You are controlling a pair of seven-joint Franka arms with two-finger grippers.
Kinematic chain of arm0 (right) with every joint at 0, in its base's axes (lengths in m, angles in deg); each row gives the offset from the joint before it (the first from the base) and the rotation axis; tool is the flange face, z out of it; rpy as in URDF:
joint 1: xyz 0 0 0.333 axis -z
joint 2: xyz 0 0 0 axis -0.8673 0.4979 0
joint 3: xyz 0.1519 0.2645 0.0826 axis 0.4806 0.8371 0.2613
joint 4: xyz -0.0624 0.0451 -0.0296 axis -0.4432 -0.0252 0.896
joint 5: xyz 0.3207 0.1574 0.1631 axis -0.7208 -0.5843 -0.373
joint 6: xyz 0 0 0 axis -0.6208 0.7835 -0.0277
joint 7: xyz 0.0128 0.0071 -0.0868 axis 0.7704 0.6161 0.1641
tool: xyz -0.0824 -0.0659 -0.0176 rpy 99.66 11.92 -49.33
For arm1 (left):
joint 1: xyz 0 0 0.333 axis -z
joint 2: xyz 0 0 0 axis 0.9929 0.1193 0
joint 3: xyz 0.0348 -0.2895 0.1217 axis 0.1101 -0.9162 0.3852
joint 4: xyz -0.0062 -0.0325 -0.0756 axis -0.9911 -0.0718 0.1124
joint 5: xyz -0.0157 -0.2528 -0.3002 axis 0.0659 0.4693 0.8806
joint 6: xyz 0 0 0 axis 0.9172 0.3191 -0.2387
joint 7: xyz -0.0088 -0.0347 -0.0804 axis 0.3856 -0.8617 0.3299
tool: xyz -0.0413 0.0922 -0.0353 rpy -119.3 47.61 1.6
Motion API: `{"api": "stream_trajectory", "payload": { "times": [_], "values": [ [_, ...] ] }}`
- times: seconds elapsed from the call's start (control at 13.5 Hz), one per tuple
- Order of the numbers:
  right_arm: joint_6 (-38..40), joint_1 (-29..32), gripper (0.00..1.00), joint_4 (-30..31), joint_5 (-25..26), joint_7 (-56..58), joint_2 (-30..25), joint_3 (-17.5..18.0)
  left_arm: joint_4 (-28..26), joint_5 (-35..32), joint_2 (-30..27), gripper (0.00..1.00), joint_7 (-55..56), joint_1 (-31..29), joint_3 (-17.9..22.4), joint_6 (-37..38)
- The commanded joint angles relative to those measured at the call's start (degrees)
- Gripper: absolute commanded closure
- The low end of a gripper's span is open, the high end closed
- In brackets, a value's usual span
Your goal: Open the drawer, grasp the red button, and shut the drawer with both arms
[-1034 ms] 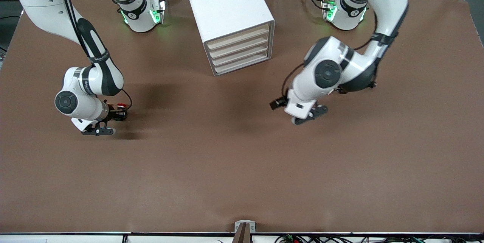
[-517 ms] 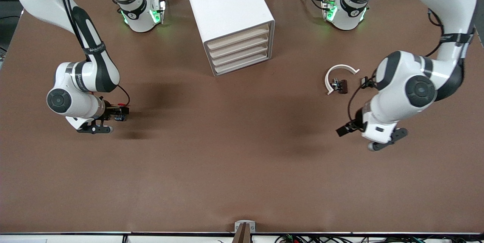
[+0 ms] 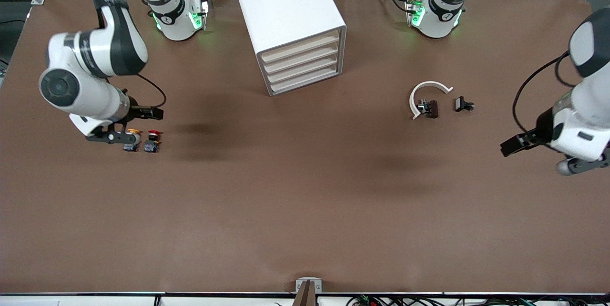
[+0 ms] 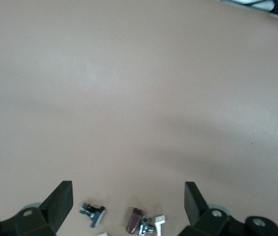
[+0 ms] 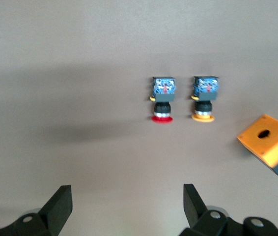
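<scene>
The red-capped button [image 3: 151, 143] [image 5: 162, 98] lies on the table toward the right arm's end, free of any grip. The white cabinet [image 3: 286, 5] has four cream drawer fronts [image 3: 300, 60], all shut. My right gripper [image 3: 108, 137] [image 5: 126, 206] hangs open and empty over the table beside the button. Over the table at the left arm's end, my left gripper [image 3: 579, 167] [image 4: 128, 201] also stands open with nothing in it.
A yellow-capped button [image 3: 130, 143] [image 5: 205, 97] lies right beside the red one. An orange cube with a hole [image 5: 269, 144] sits close to them. A white curved piece [image 3: 429, 89] and small dark parts [image 3: 431, 108] [image 4: 92, 214] lie toward the left arm's end.
My right gripper opened and let go of the red button, now on the table, then lifted away. My left arm swung out to its end of the table, uncovering the white curved piece.
</scene>
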Motion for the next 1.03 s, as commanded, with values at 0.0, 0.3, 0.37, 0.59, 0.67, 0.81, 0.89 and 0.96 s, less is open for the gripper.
{"api": "stream_trajectory", "payload": {
  "times": [0.0, 0.3, 0.37, 0.59, 0.67, 0.81, 0.89, 0.96],
  "values": [
    [4.87, 0.62, 0.0, -0.59, 1.21, 0.6, -6.26, -0.16, -1.86, 0.14, -7.95, 0.0, -2.07, 6.83, 6.29, 5.39],
    [11.99, 3.07, 0.0, -7.6, 0.51, 7.63, -8.21, -0.42, -3.8, 7.79, -15.17, 0.0, -10.58, 19.34, 21.27, 11.13],
    [13.4, 3.77, 0.0, -10.15, 0.51, 9.46, -8.13, -0.51, -4.93, 8.23, -16.75, 0.0, -10.95, 20.75, 22.76, 12.1],
    [15.43, 6.5, 0.0, -15.44, 0.33, 13.78, -7.95, -0.42, -6.35, 9.2, -20.19, 0.0, -10.96, 21.55, 22.87, 14.12],
    [15.43, 6.94, 0.0, -16.32, 0.33, 14.22, -7.95, -0.51, -6.87, 9.2, -20.81, 0.0, -10.96, 21.64, 22.87, 14.21],
    [15.52, 7.12, 0.0, -17.73, 0.07, 14.93, -7.86, -1.29, -8.89, 9.29, -22.3, 0.0, -10.96, 21.73, 22.69, 14.3],
    [15.52, 7.38, 0.0, -18.86, -1.93, 14.93, -7.77, -2.0, -8.99, 9.29, -22.31, 0.0, -11.22, 21.73, 22.69, 14.3],
    [15.52, 7.91, 0.0, -20.01, -3.35, 14.93, -7.69, -2.44, -8.9, 9.2, -22.22, 0.0, -12.09, 22.08, 22.69, 14.39]
  ]
}}
